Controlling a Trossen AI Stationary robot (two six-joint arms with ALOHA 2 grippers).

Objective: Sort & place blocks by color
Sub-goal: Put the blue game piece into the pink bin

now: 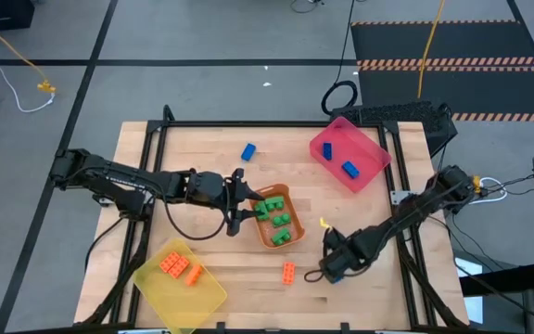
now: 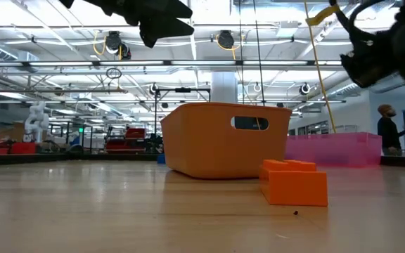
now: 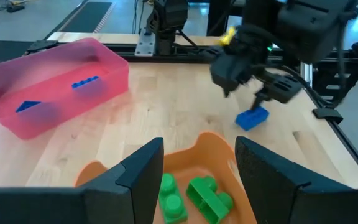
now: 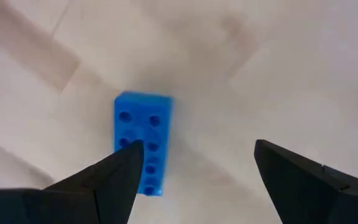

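right wrist view shows the right gripper [image 4: 194,180] spread wide over a blue brick [image 4: 142,143], looks light, rigid, slick plastic, so pinch its long sides.

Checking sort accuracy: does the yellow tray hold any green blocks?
No. In the high view the yellow tray holds only orange blocks; the green blocks lie in the orange tray.

Both arms reach inward, the left high, the right low, jaws spread apart.
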